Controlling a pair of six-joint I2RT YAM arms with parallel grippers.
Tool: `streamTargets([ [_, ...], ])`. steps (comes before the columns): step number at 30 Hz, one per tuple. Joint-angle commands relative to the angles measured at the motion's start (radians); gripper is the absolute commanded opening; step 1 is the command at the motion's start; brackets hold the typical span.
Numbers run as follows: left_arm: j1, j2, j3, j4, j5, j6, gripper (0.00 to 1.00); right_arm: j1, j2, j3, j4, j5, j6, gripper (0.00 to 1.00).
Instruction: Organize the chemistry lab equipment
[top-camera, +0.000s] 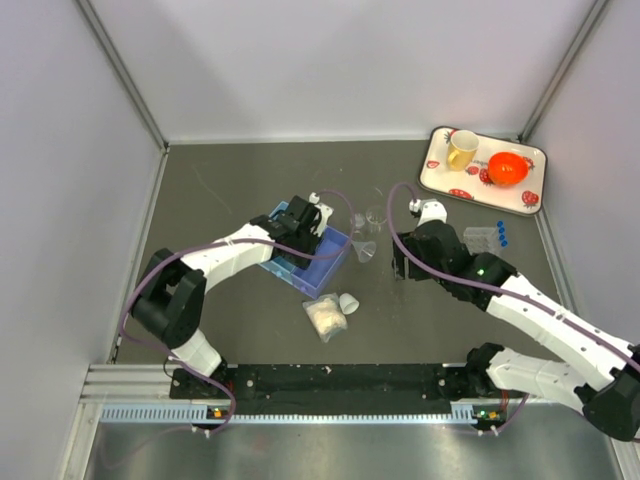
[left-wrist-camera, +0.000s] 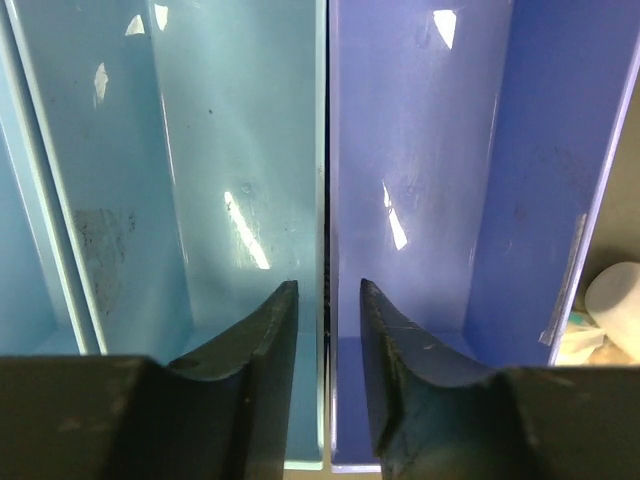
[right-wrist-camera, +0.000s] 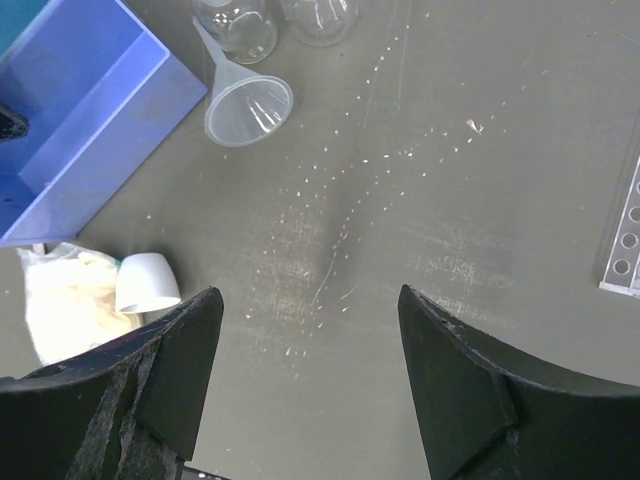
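Observation:
The blue three-compartment tray (top-camera: 335, 262) lies left of centre. My left gripper (top-camera: 305, 222) hovers low over it. In the left wrist view this gripper (left-wrist-camera: 328, 290) is open only a little, its fingers on either side of the wall between a light blue compartment (left-wrist-camera: 230, 150) and a dark blue one (left-wrist-camera: 420, 150), both empty. My right gripper (top-camera: 403, 262) is open and empty over bare table (right-wrist-camera: 310, 300). The clear funnel (top-camera: 363, 250) (right-wrist-camera: 248, 105), two tiny beakers (top-camera: 366, 218) (right-wrist-camera: 235, 25), the bag of white material (top-camera: 325, 318) (right-wrist-camera: 65, 300) and the tube rack (top-camera: 480, 240) with blue-capped tubes (top-camera: 501, 233) lie nearby.
A small white cup (top-camera: 348, 302) (right-wrist-camera: 147, 283) lies on its side by the bag. A white strawberry-patterned tray (top-camera: 530, 188) at the back right holds a yellow mug (top-camera: 462, 150) and an orange bowl (top-camera: 508, 168). Grey walls close in the table on three sides.

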Motion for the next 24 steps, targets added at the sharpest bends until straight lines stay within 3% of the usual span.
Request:
streamTargets([
  [1,-0.005,-0.030,0.029,0.016,-0.033,-0.031,0.39,0.013,0.044,0.062,0.024,0.026,-0.028,0.72],
  [5,-0.004,-0.050,0.053,-0.004,-0.043,-0.031,0.50,0.013,0.090,0.102,0.023,0.034,-0.032,0.73],
  [6,-0.002,-0.054,0.058,-0.016,-0.050,-0.033,0.68,0.013,0.106,0.119,0.024,0.035,-0.031,0.73],
  [7,0.001,-0.064,0.062,-0.025,-0.053,-0.034,0.96,0.013,0.113,0.128,0.024,0.040,-0.035,0.73],
  [8,0.002,-0.071,0.074,-0.034,-0.053,-0.036,0.99,0.013,0.120,0.139,0.026,0.044,-0.040,0.73],
  [13,0.002,-0.151,0.128,-0.102,-0.095,-0.036,0.99,-0.027,0.201,0.223,0.026,0.066,-0.060,0.75],
  [19,0.004,-0.254,0.277,-0.217,-0.173,-0.063,0.99,-0.187,0.342,0.314,0.056,-0.014,-0.057,0.76],
  [24,0.005,-0.382,0.289,-0.243,-0.191,-0.155,0.99,-0.308,0.492,0.432,0.066,-0.070,-0.036,0.76],
])
